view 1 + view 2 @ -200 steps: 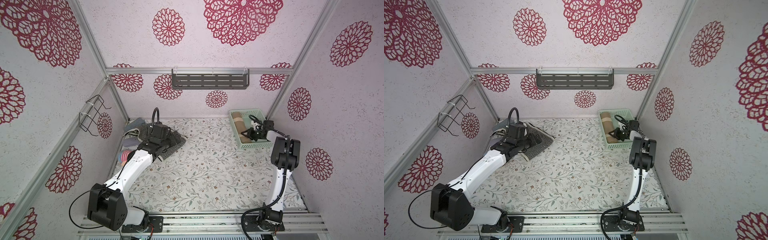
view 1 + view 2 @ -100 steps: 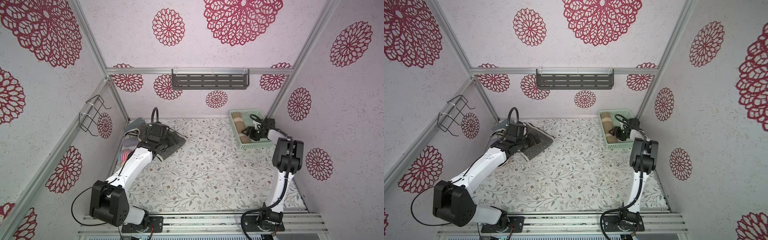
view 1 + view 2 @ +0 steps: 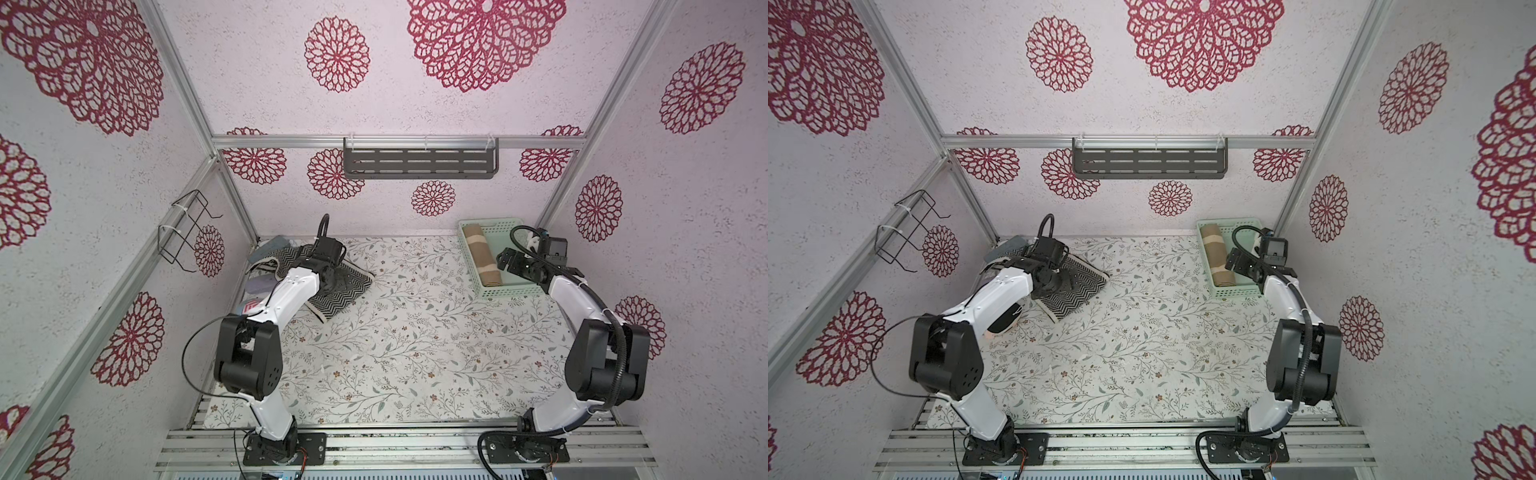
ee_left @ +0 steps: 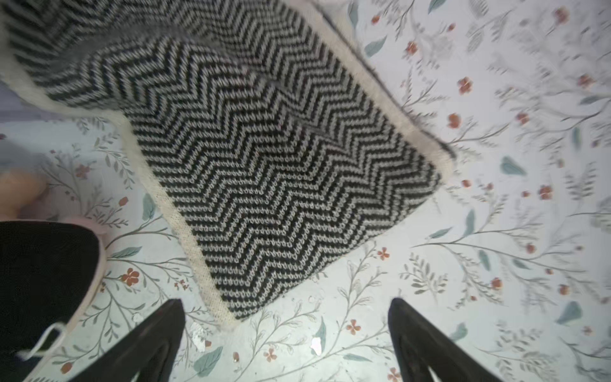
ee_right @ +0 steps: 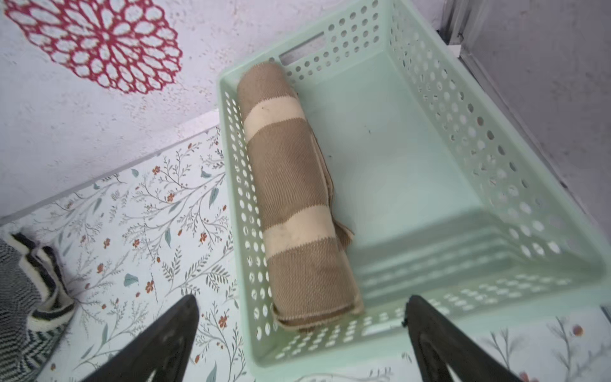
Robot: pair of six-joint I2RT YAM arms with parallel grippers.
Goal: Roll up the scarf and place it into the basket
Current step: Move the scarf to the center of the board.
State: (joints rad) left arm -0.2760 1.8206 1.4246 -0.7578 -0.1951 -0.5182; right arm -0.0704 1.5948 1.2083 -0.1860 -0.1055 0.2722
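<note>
The scarf (image 3: 482,257) (image 5: 294,205), brown with cream stripes, lies rolled up along the left wall of the mint-green basket (image 3: 511,291) (image 5: 479,148) at the back right. My right gripper (image 3: 506,261) (image 5: 301,299) hangs open above the basket, clear of the roll, touching nothing. At the back left, my left gripper (image 4: 285,300) stands open and empty over a corner of a folded black-and-white zigzag cloth (image 3: 345,295) (image 4: 264,158).
A dark grey slotted shelf (image 3: 419,164) hangs on the back wall and a black wire rack (image 3: 183,232) on the left wall. More folded cloths (image 3: 266,249) pile up in the back left corner. A floral mat (image 3: 415,340) covers the table.
My right gripper has opened and let go of the scarf roll, pulling back a little from it. The left arm has shifted slightly toward the back over the zigzag cloth.
</note>
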